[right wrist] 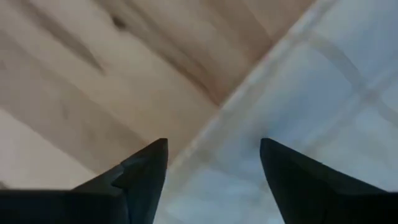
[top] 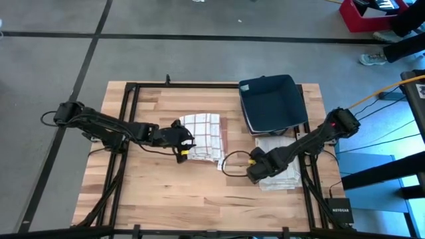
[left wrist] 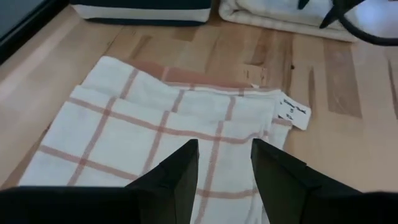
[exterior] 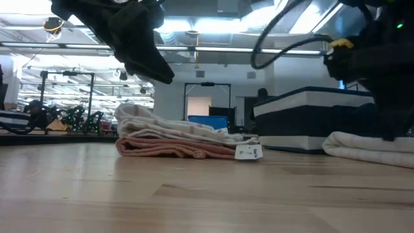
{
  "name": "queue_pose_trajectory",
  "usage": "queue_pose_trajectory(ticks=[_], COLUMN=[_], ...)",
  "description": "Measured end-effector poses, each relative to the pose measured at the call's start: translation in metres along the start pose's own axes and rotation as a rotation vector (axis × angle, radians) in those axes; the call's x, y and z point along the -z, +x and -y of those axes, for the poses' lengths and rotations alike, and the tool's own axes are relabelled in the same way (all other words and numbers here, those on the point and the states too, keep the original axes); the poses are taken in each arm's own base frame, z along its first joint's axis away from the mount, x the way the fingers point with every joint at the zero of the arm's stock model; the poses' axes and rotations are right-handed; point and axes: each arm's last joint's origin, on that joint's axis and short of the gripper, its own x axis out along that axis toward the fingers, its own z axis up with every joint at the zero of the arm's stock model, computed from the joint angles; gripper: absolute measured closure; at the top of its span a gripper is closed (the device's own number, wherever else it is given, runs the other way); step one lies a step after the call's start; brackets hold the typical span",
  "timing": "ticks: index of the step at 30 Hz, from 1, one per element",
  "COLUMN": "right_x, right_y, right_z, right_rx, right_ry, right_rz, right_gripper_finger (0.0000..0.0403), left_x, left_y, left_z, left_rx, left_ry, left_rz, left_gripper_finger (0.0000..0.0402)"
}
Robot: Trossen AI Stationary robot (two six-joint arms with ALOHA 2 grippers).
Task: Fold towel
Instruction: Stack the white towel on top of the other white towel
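Observation:
A folded white towel with red checks (top: 201, 136) lies flat on the table's middle, a pink layer under it and a small tag (left wrist: 294, 114) at its edge. In the low view the towel (exterior: 181, 139) is a low pile. My left gripper (left wrist: 224, 163) is open and hangs above the towel's (left wrist: 155, 124) left part, clear of it (exterior: 145, 52). My right gripper (right wrist: 214, 155) is open, low over the near left edge of a pale folded towel (right wrist: 323, 81) at the table's right (top: 279, 166). My right gripper stands with open fingers on either side of the pale towel's edge (right wrist: 249, 106), coming from above. I cannot tell whether the fingertips touch the cloth. My left gripper touches nothing.
A dark blue bin (top: 272, 103) sits at the far right of the table, just beyond the pale towel. A black cable (top: 232, 159) loops in the air above the table between the two towels. Bare wood (top: 172, 192) stretches along the near side.

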Motion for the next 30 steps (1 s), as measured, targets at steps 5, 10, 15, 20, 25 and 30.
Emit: queue_pose_trajectory(ticks=[5, 10, 15, 20, 25, 30], right_x=[0.001, 0.004, 0.004, 0.002, 0.002, -0.002], right_y=[0.014, 0.034, 0.046, 0.045, 0.041, 0.042], right_z=[0.003, 0.007, 0.002, -0.007, -0.021, -0.034], right_rx=[0.017, 0.082, 0.092, 0.043, -0.05, -0.16], right_ry=[0.072, 0.075, -0.002, -0.032, -0.106, -0.129], right_rz=[0.022, 0.007, 0.006, 0.054, 0.102, 0.161], right_gripper_finger=[0.0134, 0.0139, 0.0178, 0.028, 0.0382, 0.0357], left_x=[0.0, 0.0, 0.0, 0.0, 0.0, 0.0], left_y=[0.0, 0.0, 0.0, 0.0, 0.0, 0.0], left_z=[0.001, 0.001, 0.001, 0.001, 0.001, 0.001], left_rx=[0.004, 0.004, 0.004, 0.003, 0.002, 0.002], left_ry=[0.003, 0.006, 0.005, 0.005, 0.005, 0.006], left_rz=[0.005, 0.004, 0.006, 0.007, 0.007, 0.006], left_gripper_finger=[0.026, 0.026, 0.026, 0.026, 0.026, 0.026])
